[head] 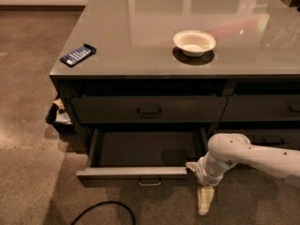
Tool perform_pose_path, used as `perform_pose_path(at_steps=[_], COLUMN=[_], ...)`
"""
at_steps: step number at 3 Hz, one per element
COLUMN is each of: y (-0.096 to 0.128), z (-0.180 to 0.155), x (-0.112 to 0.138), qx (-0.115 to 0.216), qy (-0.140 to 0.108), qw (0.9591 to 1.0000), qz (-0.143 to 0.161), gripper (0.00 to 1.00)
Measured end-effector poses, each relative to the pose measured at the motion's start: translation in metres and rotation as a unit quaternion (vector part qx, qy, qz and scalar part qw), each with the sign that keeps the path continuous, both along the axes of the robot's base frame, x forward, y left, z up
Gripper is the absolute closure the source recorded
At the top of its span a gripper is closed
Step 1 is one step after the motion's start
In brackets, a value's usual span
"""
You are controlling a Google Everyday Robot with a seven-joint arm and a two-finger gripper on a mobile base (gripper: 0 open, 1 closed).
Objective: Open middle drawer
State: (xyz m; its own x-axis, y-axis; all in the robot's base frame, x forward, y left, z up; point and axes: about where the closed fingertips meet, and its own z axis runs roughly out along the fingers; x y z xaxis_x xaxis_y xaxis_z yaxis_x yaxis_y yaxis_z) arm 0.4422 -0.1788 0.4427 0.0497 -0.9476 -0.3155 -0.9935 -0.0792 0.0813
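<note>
The middle drawer (140, 172) is pulled far out of the dark grey cabinet. Its front faces me low in the view, with a small loop handle (149, 182) at centre and a pale rim around a shadowed inside. My gripper (205, 200) hangs pointing down at the floor, just right of the drawer front's right end and a little below it. It holds nothing that I can see. My white arm (253, 156) reaches in from the right edge.
A closed drawer (149, 109) sits above the open one, and more drawers (281, 109) lie to the right. On the countertop are a white bowl (194, 42) and a blue packet (78, 54). A black cable (103, 212) lies on the floor. A bin (58, 116) stands at the cabinet's left.
</note>
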Motion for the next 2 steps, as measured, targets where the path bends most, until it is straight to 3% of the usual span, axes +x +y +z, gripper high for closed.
perform_pose_path(at_steps=[2], y=[-0.0015], z=[-0.0001], x=[-0.0051], qx=[-0.011], qy=[0.014], qw=[0.9998], qz=[0.009], gripper=[0.42])
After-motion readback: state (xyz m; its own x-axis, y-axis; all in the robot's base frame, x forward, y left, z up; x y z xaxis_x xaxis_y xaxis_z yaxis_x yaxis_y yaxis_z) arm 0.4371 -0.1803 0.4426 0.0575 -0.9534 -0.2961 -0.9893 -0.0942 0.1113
